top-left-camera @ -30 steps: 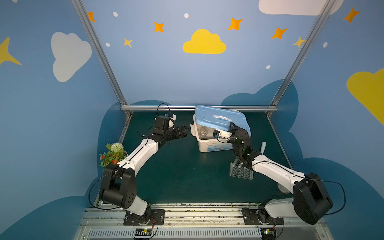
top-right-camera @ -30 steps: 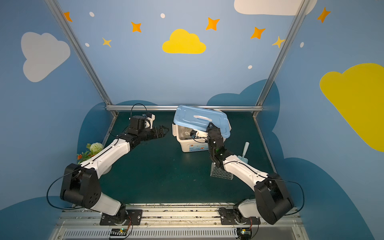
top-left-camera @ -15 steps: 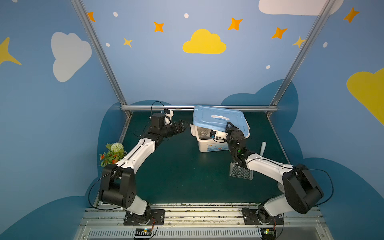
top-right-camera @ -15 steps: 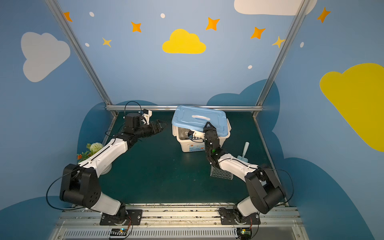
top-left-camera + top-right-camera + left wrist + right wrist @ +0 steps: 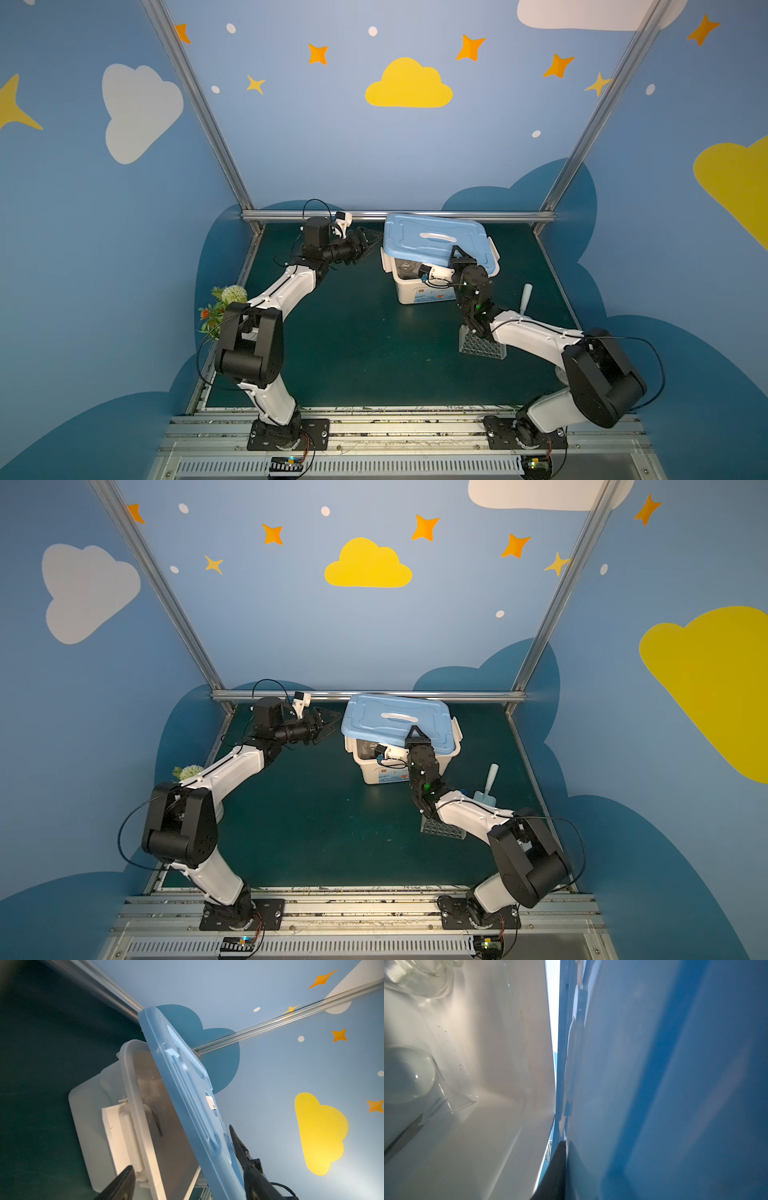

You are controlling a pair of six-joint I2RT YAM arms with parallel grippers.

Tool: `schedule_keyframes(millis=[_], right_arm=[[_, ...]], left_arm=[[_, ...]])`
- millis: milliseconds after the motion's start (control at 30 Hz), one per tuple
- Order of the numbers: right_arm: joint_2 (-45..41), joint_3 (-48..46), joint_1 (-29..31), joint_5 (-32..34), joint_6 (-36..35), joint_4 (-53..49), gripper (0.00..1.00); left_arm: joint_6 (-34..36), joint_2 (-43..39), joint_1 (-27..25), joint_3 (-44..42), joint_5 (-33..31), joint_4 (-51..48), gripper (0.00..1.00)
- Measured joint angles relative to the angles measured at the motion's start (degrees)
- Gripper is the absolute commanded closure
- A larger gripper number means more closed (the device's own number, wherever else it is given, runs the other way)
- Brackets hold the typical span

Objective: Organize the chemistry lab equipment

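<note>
A white storage box (image 5: pixel 419 293) (image 5: pixel 386 773) stands at the back of the table, with a blue lid (image 5: pixel 432 245) (image 5: pixel 395 725) lying tilted over it. My right gripper (image 5: pixel 457 254) (image 5: pixel 414 734) is shut on the lid's near edge; one finger (image 5: pixel 558 1167) presses its underside (image 5: pixel 675 1064). Inside the box lie a glass flask (image 5: pixel 425 980) and a white rounded item (image 5: pixel 406 1074). My left gripper (image 5: pixel 370 245) (image 5: pixel 190 1184) is open just left of the box, facing the box rim (image 5: pixel 133 1088) and lid (image 5: pixel 187 1084). The clear holed rack (image 5: pixel 482 345) (image 5: pixel 442 829) lies under my right arm.
A pale-blue scoop with a white handle lies on the table at the right, behind my right arm. The potted flower plant (image 5: pixel 222 307) (image 5: pixel 187 771) sits at the left edge. A metal rail (image 5: pixel 399 215) bounds the back.
The right gripper still holds the lid tilted over the box. The left gripper has shifted slightly toward the back wall and its jaws have narrowed a little.
</note>
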Motion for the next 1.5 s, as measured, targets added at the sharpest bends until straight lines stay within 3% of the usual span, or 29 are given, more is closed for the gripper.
schedule_keyframes(millis=[367,767,1067,1167,1500], right_arm=[[-0.02,-1.66,0.37,-0.83,-0.72,1.2,0.88],[-0.09,-1.7,0.39,-0.81,-0.68,1.79,0.83],[-0.31,-2.47,0.81,-0.83,-0.87,0.28,0.6],[-0.57,-2.73,1.09,-1.09,-0.07,-1.53,0.46],[-5.07,-2.82,1.49,-2.25,5.01,-10.43,0.36]], left_arm=[[-4.15,2.05,-2.05,2.82,3.06,3.19,0.32],[-5.95,3.85,-3.26,3.67,4.09,4.22,0.52],[-9.4,3.85,-3.67,3.13,4.22,8.7,0.67],[-10.67,3.87,-3.96,2.49,4.17,10.78,0.7],[-12.63,4.26,-4.26,-1.16,3.96,12.13,0.76]])
